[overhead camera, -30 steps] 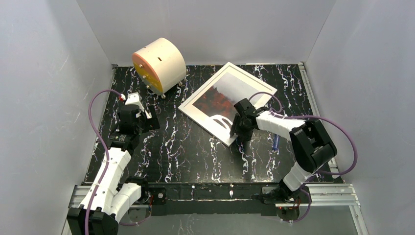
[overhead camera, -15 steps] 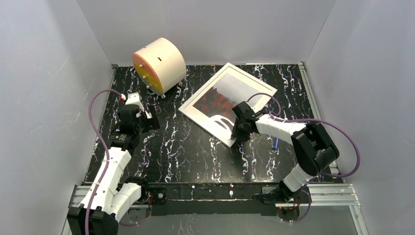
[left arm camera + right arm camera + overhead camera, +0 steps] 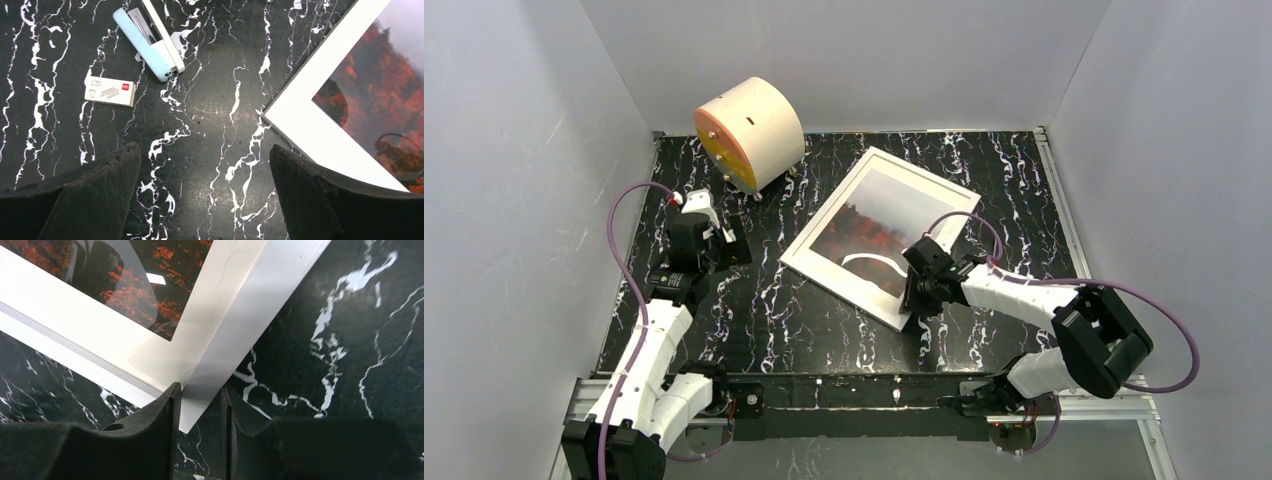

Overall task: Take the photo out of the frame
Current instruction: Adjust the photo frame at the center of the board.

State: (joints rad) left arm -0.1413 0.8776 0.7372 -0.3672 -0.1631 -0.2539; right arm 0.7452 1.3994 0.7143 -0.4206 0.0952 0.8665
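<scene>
The white frame (image 3: 809, 255) lies face up on the black marble table, right of the middle, turned like a diamond. The photo (image 3: 879, 215) of red-orange trees under pale mist shows behind its glass. My right gripper (image 3: 914, 297) is shut on the frame's near corner. In the right wrist view the frame (image 3: 240, 325) corner sits between the two fingers of the gripper (image 3: 200, 410), and the photo (image 3: 140, 290) shows above. My left gripper (image 3: 724, 240) hangs open over bare table to the frame's left. In the left wrist view the gripper (image 3: 205, 190) holds nothing, with the frame's (image 3: 320, 135) left corner at the right.
A cream cylinder with an orange face (image 3: 749, 130) stands at the back left. A light-blue stapler (image 3: 150, 42) and a small staple box (image 3: 110, 91) lie left of the frame. Grey walls enclose the table on three sides.
The right gripper has narrowed onto the frame's near corner. It has pulled the frame toward the front edge, turning it a little. The left arm has not moved.
</scene>
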